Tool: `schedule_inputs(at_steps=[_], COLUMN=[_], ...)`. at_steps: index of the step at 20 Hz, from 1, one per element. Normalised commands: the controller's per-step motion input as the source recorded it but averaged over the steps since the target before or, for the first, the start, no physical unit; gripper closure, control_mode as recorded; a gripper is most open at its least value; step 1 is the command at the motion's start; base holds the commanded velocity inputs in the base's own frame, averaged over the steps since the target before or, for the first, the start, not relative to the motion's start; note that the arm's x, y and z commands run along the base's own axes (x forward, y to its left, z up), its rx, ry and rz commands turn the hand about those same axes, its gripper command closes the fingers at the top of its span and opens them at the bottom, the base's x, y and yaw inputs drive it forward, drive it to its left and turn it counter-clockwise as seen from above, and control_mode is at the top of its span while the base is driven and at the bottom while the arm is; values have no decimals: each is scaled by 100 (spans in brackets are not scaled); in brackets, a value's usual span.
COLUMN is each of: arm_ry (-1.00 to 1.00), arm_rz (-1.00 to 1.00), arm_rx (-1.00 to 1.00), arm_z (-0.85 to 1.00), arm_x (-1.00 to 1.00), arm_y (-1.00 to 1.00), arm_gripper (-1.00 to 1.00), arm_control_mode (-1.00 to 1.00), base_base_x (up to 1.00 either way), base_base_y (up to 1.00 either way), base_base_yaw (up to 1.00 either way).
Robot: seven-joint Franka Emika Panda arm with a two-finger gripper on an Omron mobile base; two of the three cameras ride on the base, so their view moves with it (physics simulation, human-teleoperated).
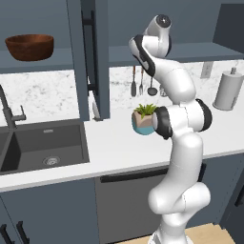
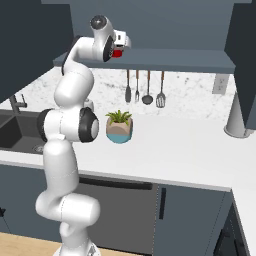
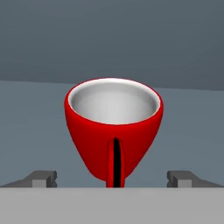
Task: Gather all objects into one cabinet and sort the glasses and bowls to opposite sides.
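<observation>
I am holding my gripper [image 3: 112,179] wide open, empty. The red cup [image 3: 113,131] is standing upright just past it, handle facing me.

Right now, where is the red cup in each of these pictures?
Left base view: I can't find it; the arm's raised hand stands where it would be.
Right base view: red cup, upper left, just past the hand, on the cabinet floor.
Hand view: centre, upright, handle facing the camera.
Shared landmark: potted plant on the counter.
</observation>
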Motion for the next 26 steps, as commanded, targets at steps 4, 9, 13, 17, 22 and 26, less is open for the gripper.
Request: schedule_inputs(at_steps=[4,9,13,17,22,26], arm_ry=[0,0,0,0,0,0], arm_rz=[0,0,0,0,0,0], arm_rx=[0,0,0,0,0,0], arm_z=[0,0,0,0,0,0], arm_x=[4,9,13,11,9,4], arm_y=[3,1,0,0,0,0], arm_gripper=[-100,-100,-100,-100,100,100], arm_control_mode=[-100,-100,-100,-100,-100,-100], base_base_x=[0,0,0,0,0,0], base_base_y=[0,0,0,0,0,0], base_base_yaw=[0,0,0,0,0,0])
